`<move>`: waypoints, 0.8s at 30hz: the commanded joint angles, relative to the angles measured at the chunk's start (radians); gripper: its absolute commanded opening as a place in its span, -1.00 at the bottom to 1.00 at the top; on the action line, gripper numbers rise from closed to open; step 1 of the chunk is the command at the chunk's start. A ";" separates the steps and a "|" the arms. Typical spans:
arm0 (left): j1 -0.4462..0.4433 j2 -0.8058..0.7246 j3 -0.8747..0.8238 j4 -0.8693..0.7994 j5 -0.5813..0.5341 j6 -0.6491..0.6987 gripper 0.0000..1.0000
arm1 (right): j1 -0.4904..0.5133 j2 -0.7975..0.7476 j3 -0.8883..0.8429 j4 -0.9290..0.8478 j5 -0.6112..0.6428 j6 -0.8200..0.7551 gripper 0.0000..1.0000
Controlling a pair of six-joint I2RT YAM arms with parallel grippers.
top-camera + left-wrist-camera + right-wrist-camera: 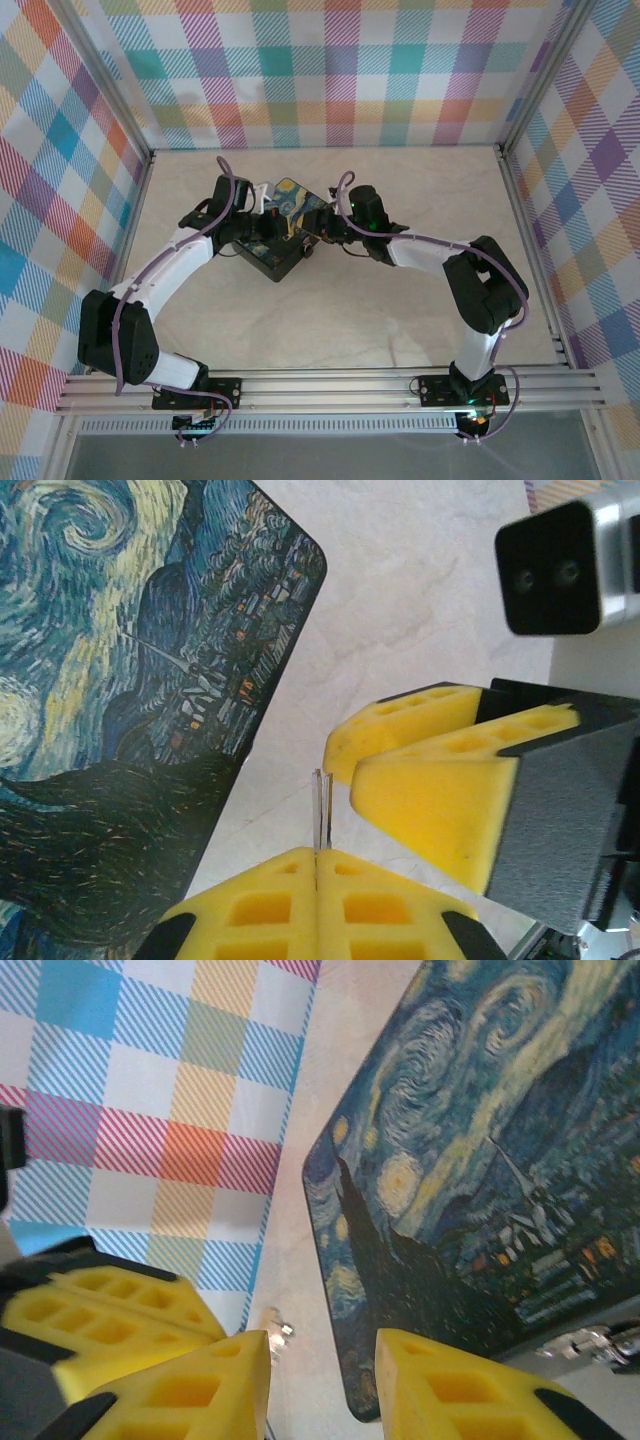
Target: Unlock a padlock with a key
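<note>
Pressed flat together at the bottom of the left wrist view, the left gripper [316, 865] pinches the key [320, 808], which stands upright as a thin pale sliver above the fingertips. The right gripper [348, 770] sits just beside it. A box [130, 680] with a painted night-sky lid lies to the left on the pale worktop [430, 590].

From the right wrist, that gripper's 2 fingers [200, 1395] stand narrowly apart with nothing between them, the key's tip just beside 1. A shiny metal fitting [598, 1344] sits at the box's edge, too small to make out.

From above, both grippers meet over the box.
</note>
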 commanded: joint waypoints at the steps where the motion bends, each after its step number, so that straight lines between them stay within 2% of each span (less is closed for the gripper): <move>1: 0.008 -0.030 -0.009 0.057 0.047 -0.025 -1.00 | 0.003 0.012 0.046 0.052 -0.002 0.017 -0.34; 10: 0.009 -0.026 -0.032 0.102 0.066 -0.057 -1.00 | 0.005 0.026 0.073 -0.020 0.000 0.028 -0.40; 18: 0.014 -0.038 -0.039 0.102 0.062 -0.054 -1.00 | 0.018 0.037 0.087 -0.027 -0.022 0.036 -0.59; 24: 0.022 -0.033 -0.037 0.102 0.052 -0.054 -1.00 | 0.032 0.032 0.097 -0.066 -0.020 0.032 -0.84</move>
